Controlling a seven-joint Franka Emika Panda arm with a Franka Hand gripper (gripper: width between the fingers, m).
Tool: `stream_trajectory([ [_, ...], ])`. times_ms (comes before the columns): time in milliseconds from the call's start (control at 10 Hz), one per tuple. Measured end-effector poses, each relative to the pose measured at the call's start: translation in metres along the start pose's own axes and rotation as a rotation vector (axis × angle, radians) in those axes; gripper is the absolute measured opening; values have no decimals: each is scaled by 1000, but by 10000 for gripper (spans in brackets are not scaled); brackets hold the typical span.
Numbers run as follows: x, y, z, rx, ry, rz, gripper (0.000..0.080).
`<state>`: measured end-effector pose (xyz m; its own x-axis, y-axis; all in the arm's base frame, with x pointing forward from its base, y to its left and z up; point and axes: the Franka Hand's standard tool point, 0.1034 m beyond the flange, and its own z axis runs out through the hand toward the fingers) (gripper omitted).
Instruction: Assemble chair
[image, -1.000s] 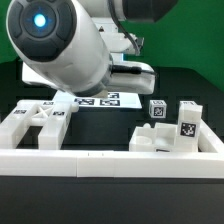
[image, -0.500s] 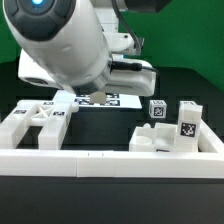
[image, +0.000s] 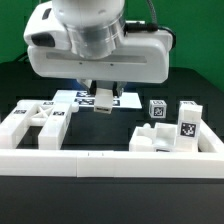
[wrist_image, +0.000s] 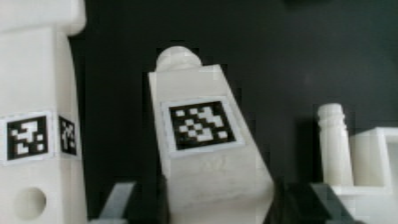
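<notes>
Lower left on the dark tabletop (image: 100, 135) lie chunky white tagged chair pieces (image: 30, 122), at least two. The arm has swung in from upper left; its hand (image: 100, 102) now hangs centre-frame over the flat white marker board (image: 128, 98), jaws part-open, clamped on one tapered white tagged chair leg (wrist_image: 199, 140), likely ready for fitting. Lower right stand three tagged white blocks (image: 187, 120).

A robotics lab: a robot arm (image: 95, 45) hangs over a black counter (image: 100, 130) before a plain green backdrop (image: 200, 35). A marker board (image: 125, 99), a white rail (image: 110, 160) and chair parts (image: 175, 125) bearing printed square tags lie there.
</notes>
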<state>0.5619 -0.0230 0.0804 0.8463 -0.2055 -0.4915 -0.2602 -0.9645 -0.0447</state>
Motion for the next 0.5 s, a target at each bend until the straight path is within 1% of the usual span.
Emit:
stream_trajectory([
  [100, 8, -3, -3, 1, 87, 0, 278],
  [200, 7, -10, -8, 5, 148, -3, 278],
  [300, 5, -15, -18, 20, 174, 9, 278],
  [400, 14, -20, -35, 58, 274, 42, 278],
  [500, 13, -22, -45, 66, 328, 44, 278],
])
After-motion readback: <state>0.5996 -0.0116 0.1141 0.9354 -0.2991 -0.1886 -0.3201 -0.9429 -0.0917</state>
